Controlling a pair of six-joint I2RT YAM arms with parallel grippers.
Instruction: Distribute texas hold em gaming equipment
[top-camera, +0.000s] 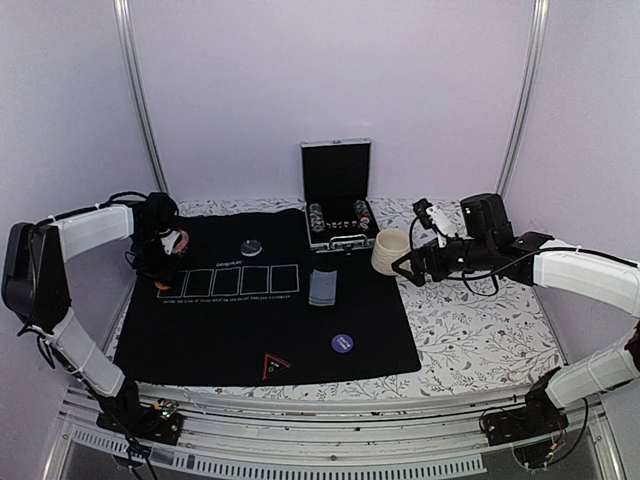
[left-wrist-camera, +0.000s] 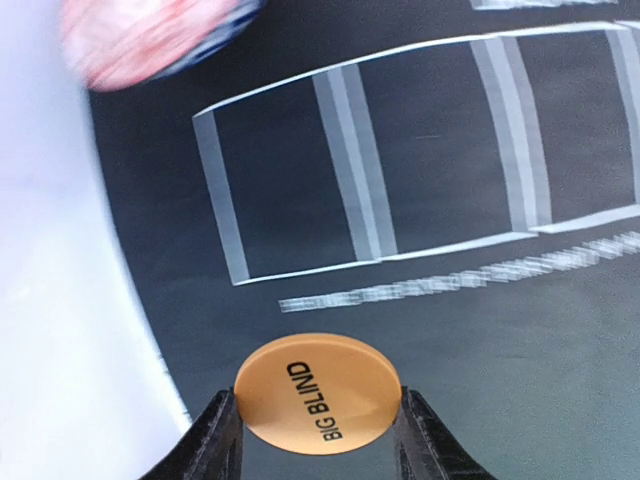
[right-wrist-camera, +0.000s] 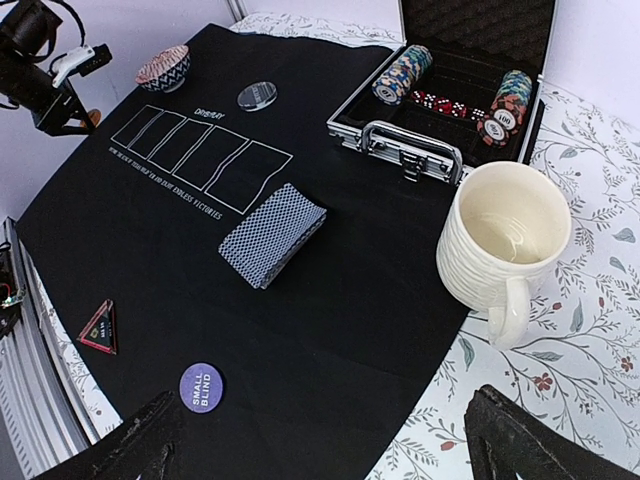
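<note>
While left pincer (left-wrist-camera: 318, 440) pinches orange button (left-wrist-camera: 318, 392) over black mat (left-wrist-camera: 470, 370), right pincer (right-wrist-camera: 335, 450) spread, near cream mug (right-wrist-camera: 500, 250).

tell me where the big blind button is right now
In the left wrist view the orange big blind button is clamped in the left gripper, over the black mat near its left edge, just short of the leftmost card outline.

- Left arm (top-camera: 95, 225): white shell links, black joints, black cable loops at the wrist.
- Right arm (top-camera: 585, 272): white links, black joints, loose black cables.
- Left gripper (left-wrist-camera: 318, 432): black, grainy-surfaced fingers (left-wrist-camera: 213, 448).
- Right gripper (right-wrist-camera: 325, 405): matte black, wedge-shaped fingers (right-wrist-camera: 140, 448).
- Bases (top-camera: 150, 420): black.
</note>
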